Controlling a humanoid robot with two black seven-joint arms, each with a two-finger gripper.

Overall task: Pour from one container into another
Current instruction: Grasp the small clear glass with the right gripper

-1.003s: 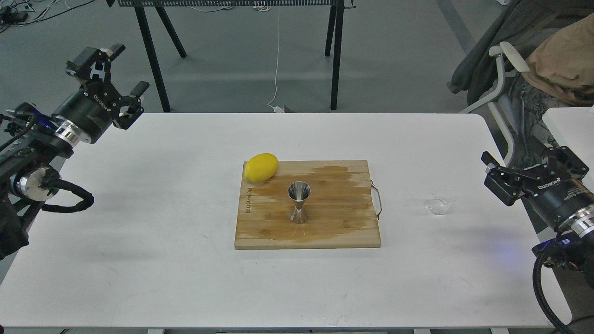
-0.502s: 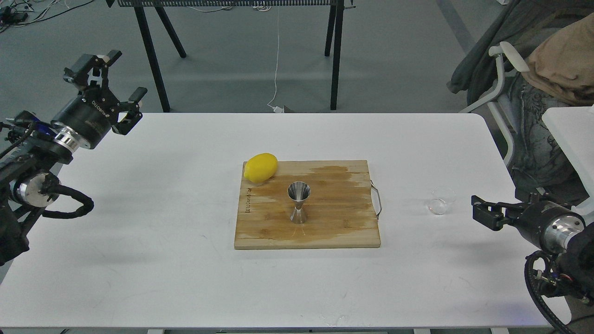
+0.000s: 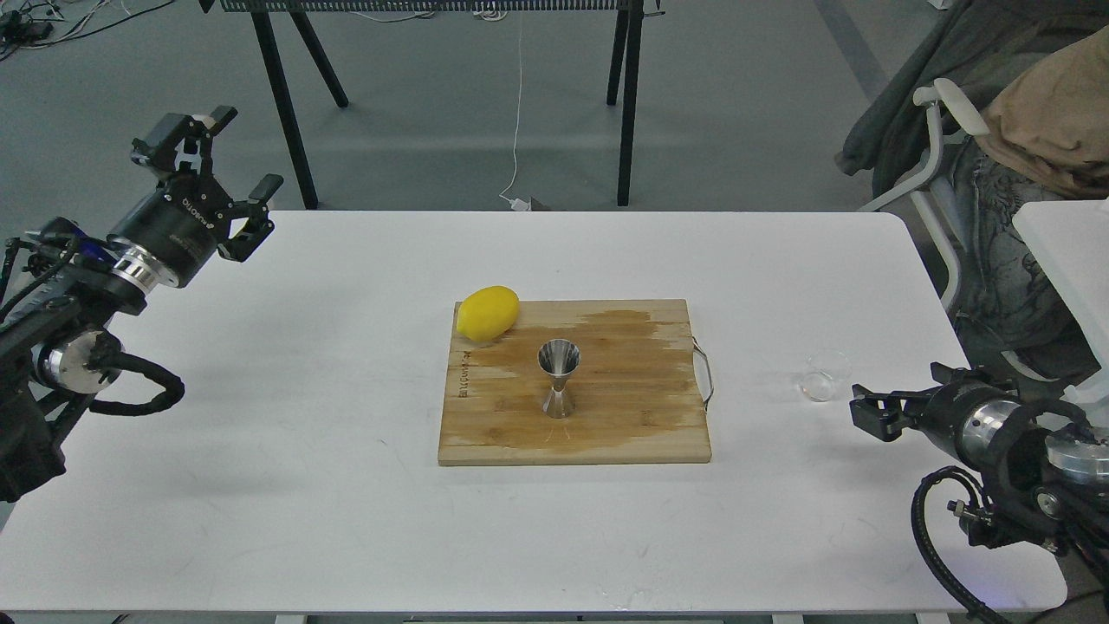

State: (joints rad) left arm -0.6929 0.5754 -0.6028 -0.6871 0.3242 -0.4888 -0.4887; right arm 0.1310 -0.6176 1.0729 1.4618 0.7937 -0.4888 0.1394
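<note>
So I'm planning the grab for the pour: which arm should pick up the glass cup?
Right. The right gripper sits low beside the cup on the table's right side. The left gripper is raised at the far left corner, beyond the board and jigger.

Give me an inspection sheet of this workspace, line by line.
Surface: white table; wooden cutting board at centre, damp patch.
Job's things: clear glass cup upright on table right of board; steel hourglass jigger upright on board.
Clutter: yellow lemon at board's far-left corner.
Grippers: left gripper open, raised at table's far-left; right gripper low beside cup, state unclear.
Cables: white cord on floor.
Surroundings: black table legs; draped chair.
</note>
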